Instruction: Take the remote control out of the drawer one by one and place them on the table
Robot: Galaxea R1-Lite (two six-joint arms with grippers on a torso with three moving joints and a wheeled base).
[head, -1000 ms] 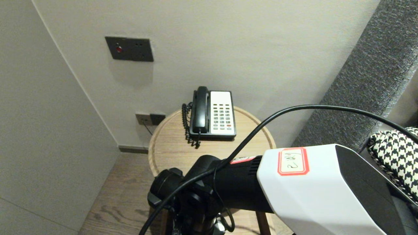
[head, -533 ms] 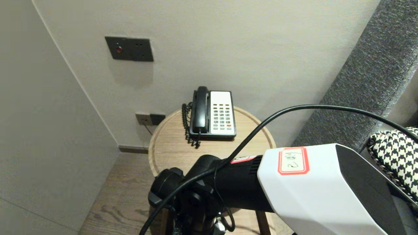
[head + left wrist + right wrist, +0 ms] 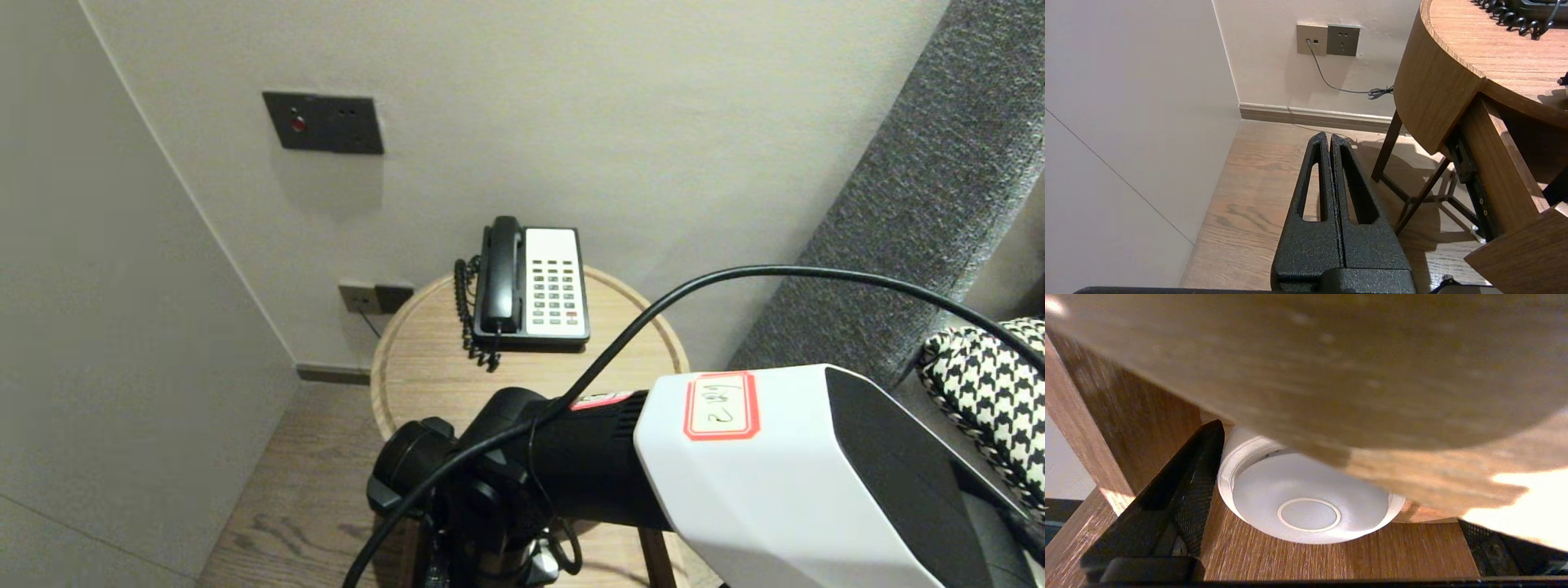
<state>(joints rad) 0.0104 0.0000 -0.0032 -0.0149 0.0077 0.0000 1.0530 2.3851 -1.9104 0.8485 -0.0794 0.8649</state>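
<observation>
While reaching in under the round tabletop (image 3: 1331, 355) with the right gripper (image 3: 1337, 477) spread wide, straddles an upturned white bowl (image 3: 1306, 498) on the drawer floor (image 3: 1331, 559), one finger (image 3: 1180, 486) just beside its rim; cannot tell whether touching. Reads as the approach before a grasp; calls next for centring on the bowl and closing evenly, clear of the tabletop. Loses the bowl's far side under that tabletop, and most of the other finger. Parks the left gripper (image 3: 1329, 141), pressed together, low beside the table. Shows only the right forearm (image 3: 775, 482) from the head, with a telephone (image 3: 535, 282) on top, well apart.
</observation>
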